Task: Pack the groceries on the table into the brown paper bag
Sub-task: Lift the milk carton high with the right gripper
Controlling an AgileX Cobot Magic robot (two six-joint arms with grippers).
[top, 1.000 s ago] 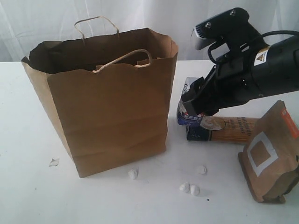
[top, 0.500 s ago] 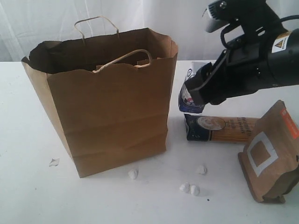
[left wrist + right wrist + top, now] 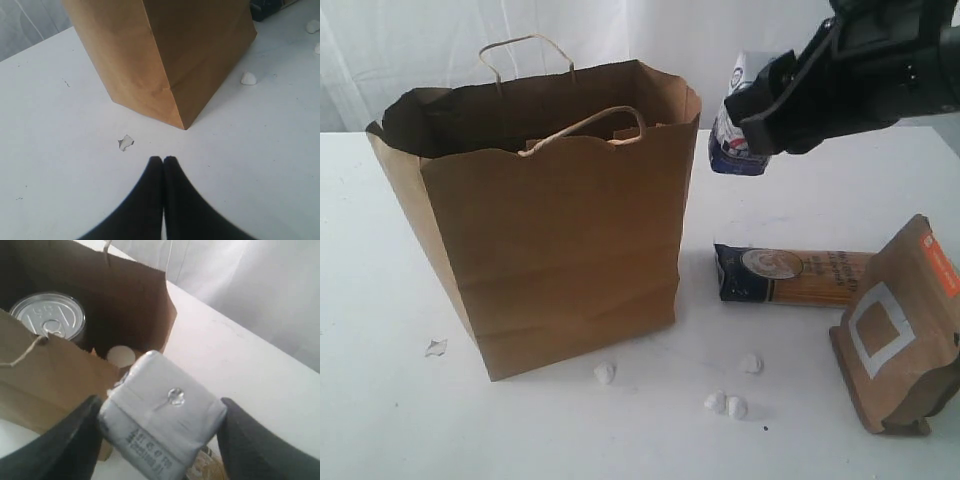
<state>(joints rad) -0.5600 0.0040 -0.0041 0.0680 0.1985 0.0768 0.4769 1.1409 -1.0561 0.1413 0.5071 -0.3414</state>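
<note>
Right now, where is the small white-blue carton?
Upper right of the exterior view: the small white-blue carton is off the table, clamped in the right gripper, right of the top edge of the brown paper bag and above the dark-blue spaghetti packet.

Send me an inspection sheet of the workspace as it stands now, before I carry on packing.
Surface: white table, faintly scuffed.
Job's things: brown paper bag upright and open, pull-tab can and a white cap inside; small white-blue carton held in the air beside the bag's rim; spaghetti packet flat on the table; brown pouch standing beside it.
Clutter: white crumbs and a paper scrap near the bag.
Grippers: right pincer shut on the carton; left pincer shut, empty.
Cables: a black one along the right gripper.
Surroundings: white curtain behind the table.
</note>
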